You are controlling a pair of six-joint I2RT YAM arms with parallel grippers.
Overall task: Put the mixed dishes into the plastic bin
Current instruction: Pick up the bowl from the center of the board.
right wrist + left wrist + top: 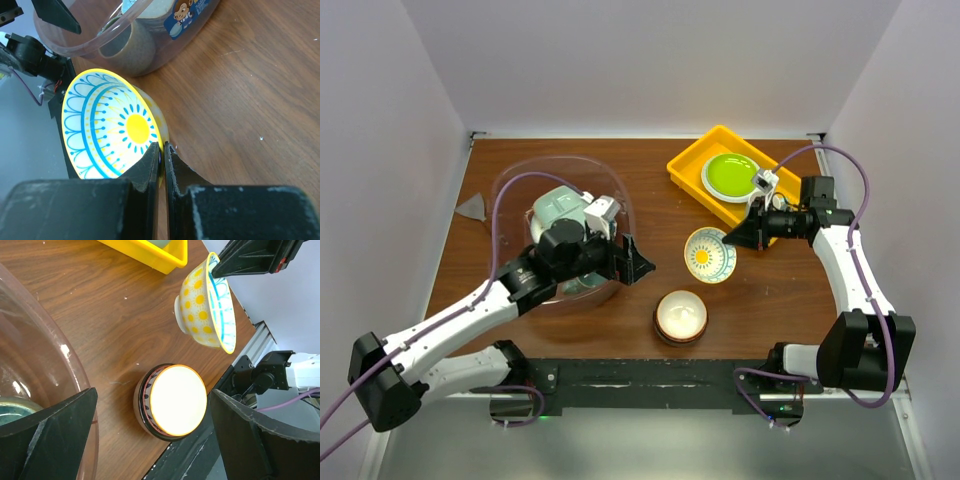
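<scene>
The yellow bowl (709, 255) is sitting tilted between the tray (685, 165) and the bin (510, 180) (a second bowl (680, 315) is waiting nearer the bench (760, 300) edge). It is risking a slip in transit, since the right pincer (162, 150) is clenching only its thin rim. The left pincer (638, 258) is gaping wide, holding nothing.

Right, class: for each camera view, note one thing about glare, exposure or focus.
Top external: the light is even and the shadows soft, and the clear bin shows only faintly. Left wrist: the small bowl is blown out to plain white inside. Right wrist: the yellow bowl glows overbright at its rim, while the right gripper, close to the lens, is dark.
</scene>
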